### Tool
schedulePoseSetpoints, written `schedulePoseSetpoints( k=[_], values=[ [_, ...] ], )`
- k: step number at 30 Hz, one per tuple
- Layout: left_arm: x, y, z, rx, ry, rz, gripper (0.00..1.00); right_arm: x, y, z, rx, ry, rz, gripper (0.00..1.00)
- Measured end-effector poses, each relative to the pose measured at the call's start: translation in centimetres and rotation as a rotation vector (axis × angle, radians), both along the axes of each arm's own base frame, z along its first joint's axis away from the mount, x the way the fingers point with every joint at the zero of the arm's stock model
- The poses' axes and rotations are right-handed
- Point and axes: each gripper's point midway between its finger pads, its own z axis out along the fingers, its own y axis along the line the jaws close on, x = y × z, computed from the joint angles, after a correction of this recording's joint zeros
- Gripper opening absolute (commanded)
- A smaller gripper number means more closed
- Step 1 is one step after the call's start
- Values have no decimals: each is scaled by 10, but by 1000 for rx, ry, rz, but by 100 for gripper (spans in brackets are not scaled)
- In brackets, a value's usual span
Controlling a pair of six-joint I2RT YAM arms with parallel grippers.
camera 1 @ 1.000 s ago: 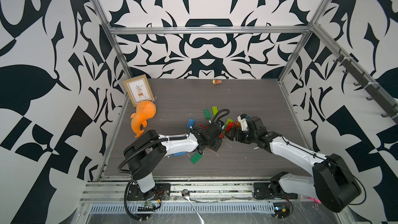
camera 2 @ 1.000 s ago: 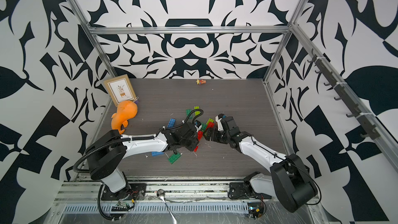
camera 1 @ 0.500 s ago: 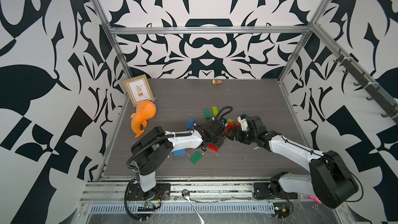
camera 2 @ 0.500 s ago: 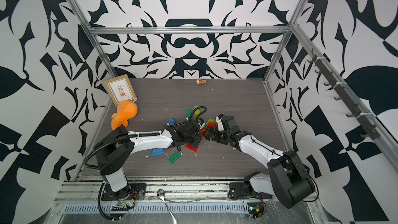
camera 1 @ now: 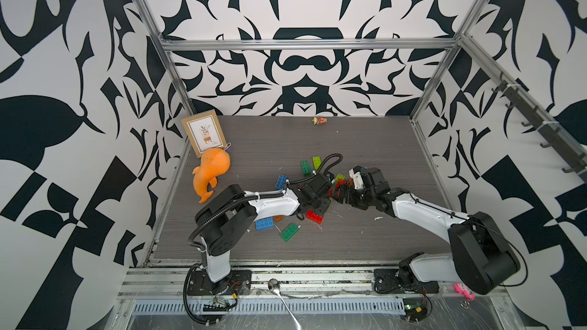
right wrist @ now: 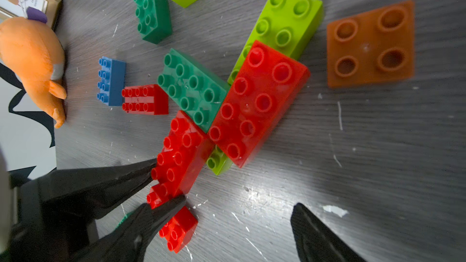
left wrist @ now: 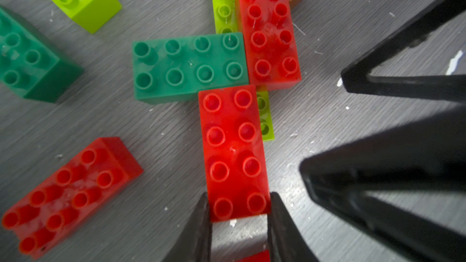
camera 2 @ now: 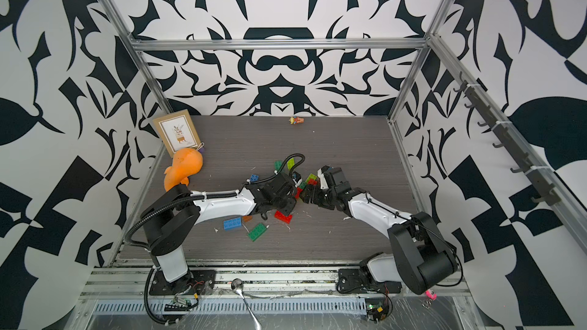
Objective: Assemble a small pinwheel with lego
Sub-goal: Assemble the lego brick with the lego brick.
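The left tool [left wrist: 239,205] is closed partway on the short end of a red brick [left wrist: 233,152], with one finger pressed to each long side. That red brick is one arm of a cluster lying on the grey worktop [camera 1: 365,153]. Its far end meets a dark green brick [left wrist: 189,68] and a second red brick [left wrist: 269,34], and all three overlap a lime brick [left wrist: 224,3] beneath them. A small orange brick [right wrist: 370,44] lies just beside the cluster, not touching it. The right tool [left wrist: 322,124] stands wide open near the cluster, holding nothing. A loose red brick [left wrist: 68,195] lies nearby. The framed card [camera 1: 205,134] carries print too small to read, and the stud tops are too blurred to read
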Motion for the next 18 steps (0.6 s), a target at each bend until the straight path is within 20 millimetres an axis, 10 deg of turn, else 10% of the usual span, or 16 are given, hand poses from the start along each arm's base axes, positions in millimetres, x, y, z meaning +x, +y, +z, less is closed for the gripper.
schedulePoseSetpoints(
  k=[18],
  values=[
    [2, -6, -4, 17, 7, -26, 25, 17, -4, -20, -70, 49, -45, 82]
  ],
)
